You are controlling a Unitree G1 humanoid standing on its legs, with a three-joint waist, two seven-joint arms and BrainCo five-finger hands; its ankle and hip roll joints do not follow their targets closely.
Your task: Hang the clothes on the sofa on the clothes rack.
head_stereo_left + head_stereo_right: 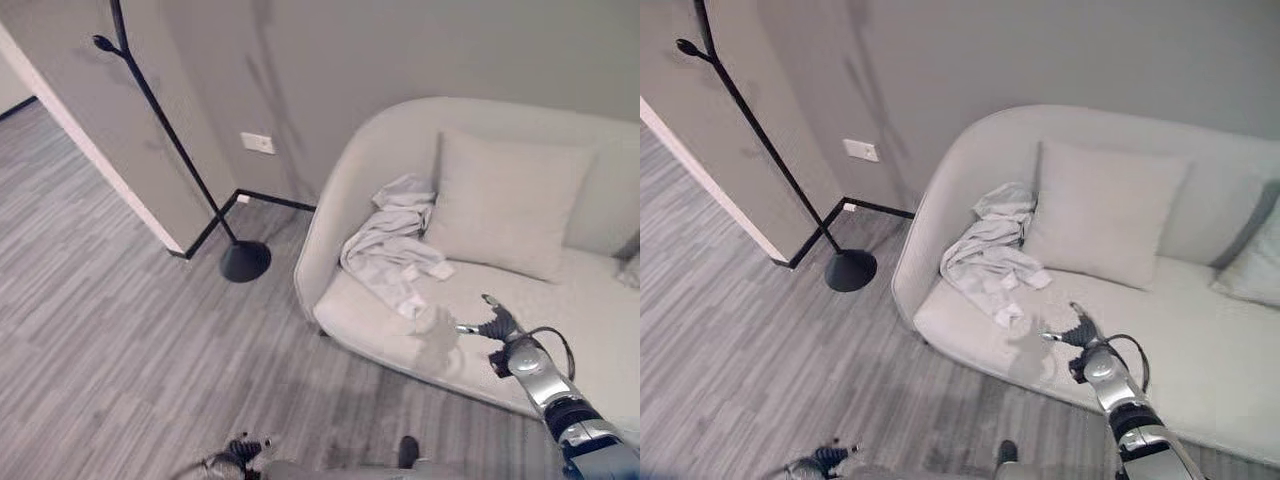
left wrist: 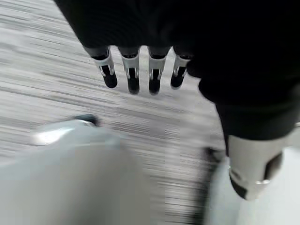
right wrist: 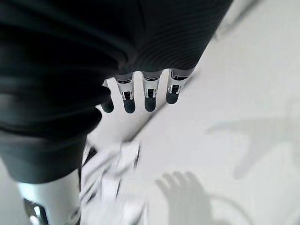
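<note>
A crumpled pale grey garment [image 1: 390, 248] lies on the left end of the light sofa [image 1: 370, 335], against a square cushion [image 1: 505, 205]. My right hand [image 1: 495, 327] hovers over the seat just right of the garment's lower edge, fingers [image 3: 149, 96] straight and holding nothing; the cloth [image 3: 110, 180] shows past them in the right wrist view. The black clothes rack [image 1: 165, 140] stands on its round base [image 1: 245, 261] left of the sofa, by the wall corner. My left hand [image 2: 140, 75] hangs over the wood floor with straight fingers, low at the front [image 1: 240, 452].
Grey plank floor [image 1: 110, 330] spreads to the left and front of the sofa. A second cushion [image 1: 1252, 265] sits at the sofa's right end. A white wall socket [image 1: 258, 143] is behind the rack, with black skirting along the wall.
</note>
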